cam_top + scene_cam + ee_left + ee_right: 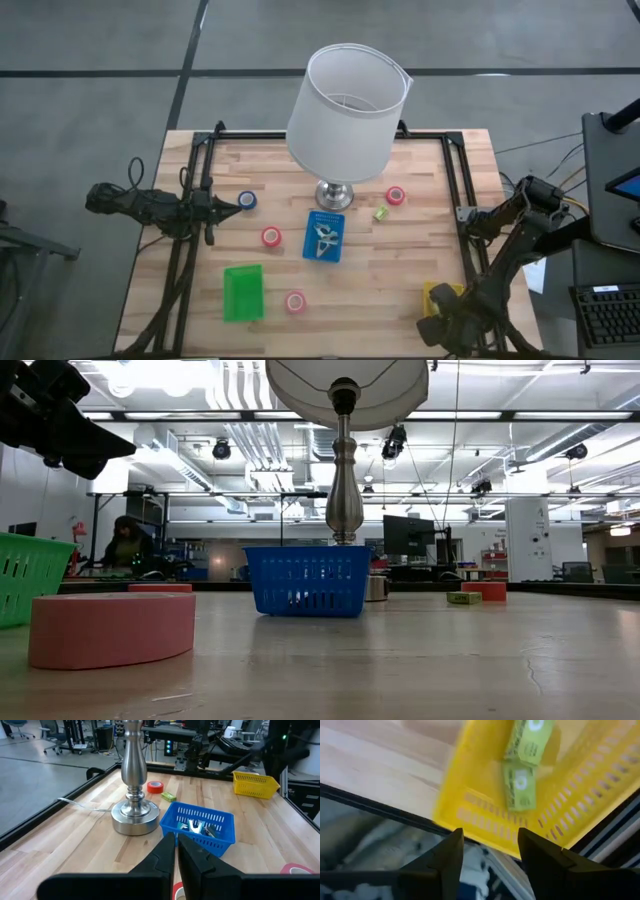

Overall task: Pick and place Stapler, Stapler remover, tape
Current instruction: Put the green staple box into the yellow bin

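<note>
Right hand point(445, 325) sits at the bench's near right corner, right over the yellow bin point(440, 295). In its wrist view the fingers point(447, 860) are spread apart with nothing between them, and two green boxes point(522, 762) lie in the yellow bin point(530, 815) just beyond. That reads as a drop just made, staples or similar going into yellow; I can't tell more than that.

Left hand point(235, 208) is by the left edge, pointing in toward the middle, fingers point(165, 855) pressed together and empty.

Tape is all out on the bench: blue roll point(247, 201) just off the left hand's tip, red roll point(271, 237) left of the blue bin point(324, 238), red roll point(295, 302) near the front edge beside the green bin point(243, 292), and red roll point(395, 196) right of the lamp point(335, 195). A small green box point(380, 213) lies close to that last roll. The blue bin holds a metal item point(197, 827), likely the staple remover; not sure.

Step in hand, as I judge it: right arm finishing a placement, tape sorting not yet started.

Next move likely calls for the right hand to go to the small green box by the lamp. Watch the lamp base and shade: they crowd the middle.
</note>
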`<state>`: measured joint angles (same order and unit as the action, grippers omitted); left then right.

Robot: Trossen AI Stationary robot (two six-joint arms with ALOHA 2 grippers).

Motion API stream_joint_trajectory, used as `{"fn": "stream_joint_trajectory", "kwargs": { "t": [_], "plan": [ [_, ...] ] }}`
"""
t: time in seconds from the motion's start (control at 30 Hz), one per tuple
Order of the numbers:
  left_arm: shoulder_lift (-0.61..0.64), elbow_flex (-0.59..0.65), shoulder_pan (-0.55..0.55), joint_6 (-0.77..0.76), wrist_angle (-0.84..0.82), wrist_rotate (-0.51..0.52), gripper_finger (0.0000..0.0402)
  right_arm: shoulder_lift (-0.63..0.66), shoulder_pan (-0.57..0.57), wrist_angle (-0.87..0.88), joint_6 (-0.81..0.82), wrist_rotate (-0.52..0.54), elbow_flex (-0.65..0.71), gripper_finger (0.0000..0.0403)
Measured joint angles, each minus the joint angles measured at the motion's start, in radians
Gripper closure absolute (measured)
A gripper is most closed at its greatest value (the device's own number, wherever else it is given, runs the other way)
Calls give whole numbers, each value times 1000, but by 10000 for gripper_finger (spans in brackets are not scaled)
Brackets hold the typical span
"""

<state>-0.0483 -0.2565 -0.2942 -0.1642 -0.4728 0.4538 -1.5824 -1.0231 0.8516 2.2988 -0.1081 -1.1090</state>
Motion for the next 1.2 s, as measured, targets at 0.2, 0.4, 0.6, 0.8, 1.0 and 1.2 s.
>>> {"fn": "stream_joint_trajectory", "kwargs": {
  "t": [0.2, 0.4, 0.6, 0.8, 1.0, 1.2],
  "plan": [
    [0, 0, 0, 0, 0, 0, 378, 24, 39, 281, -19, 217, -150, 211],
    [0, 0, 0, 0, 0, 0, 378, 26, 156, 349, -189, 417, -207, 206],
    [0, 0, 0, 0, 0, 0, 378, 26, 327, 411, -167, 391, -183, 192],
    [0, 0, 0, 0, 0, 0, 378, 31, 546, 405, -276, 372, -136, 188],
    [0, 0, 0, 0, 0, 0, 378, 32, 790, 333, -423, 303, -62, 188],
    [0, 0, 0, 0, 0, 0, 378, 32, 960, 117, -609, 258, 59, 188]
  ]
}}
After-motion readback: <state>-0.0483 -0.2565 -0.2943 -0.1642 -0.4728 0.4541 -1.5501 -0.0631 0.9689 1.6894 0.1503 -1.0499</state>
